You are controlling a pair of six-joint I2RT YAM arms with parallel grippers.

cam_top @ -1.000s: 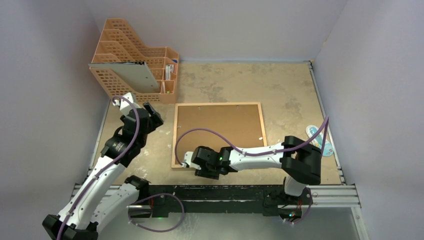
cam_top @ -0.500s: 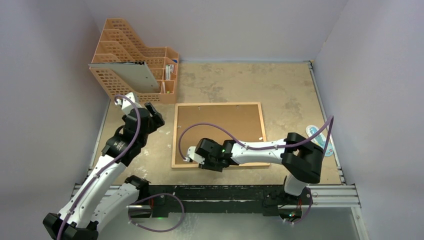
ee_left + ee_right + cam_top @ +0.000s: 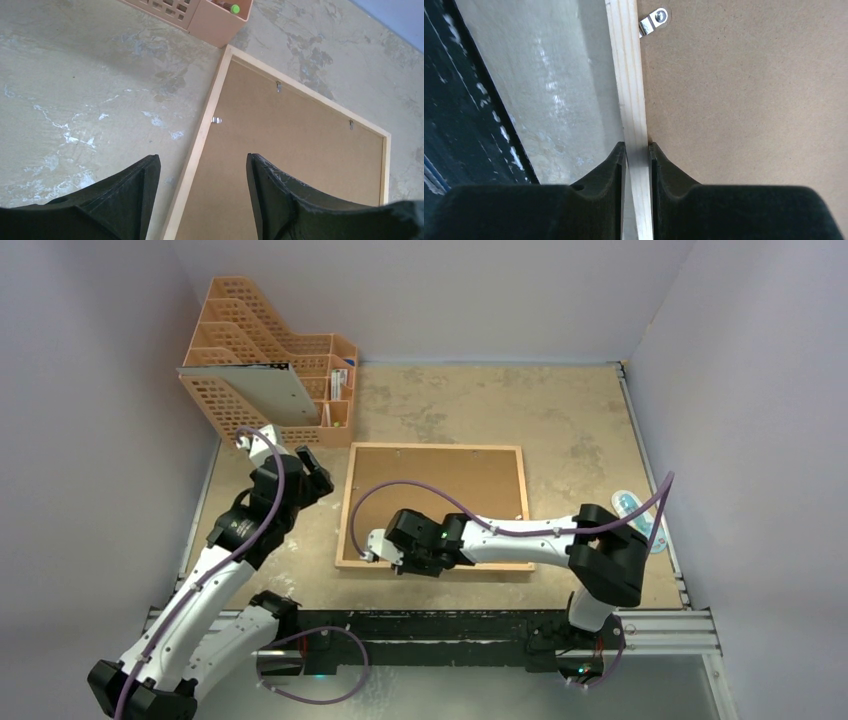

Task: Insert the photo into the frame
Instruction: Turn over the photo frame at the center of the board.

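Right gripper [image 3: 372, 552] has slid in over the last second and clamped onto the frame [image 3: 435, 448] near the middle of its near rail, fingers [image 3: 609, 165] pinching the light-wood rail from both sides, and the near-left corner has scooted a bit left. Frame's lying back-up mid-table, brown backing panel [image 3: 440, 490] showing, near and right of the orange file rack [image 3: 260, 340]. Left gripper [image 3: 312, 473] hangs over the table left of the frame, jaws spread wide, holding nothing.

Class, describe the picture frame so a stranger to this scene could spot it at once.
On the mottled tabletop, look beside the orange file rack in the far left corner. The frame lies mid-table, back up: a thin light-wood rim around brown backing board, pinched at its rim by the right gripper. Unlike the upright latticed rack, it is a shallow wooden rectangle.
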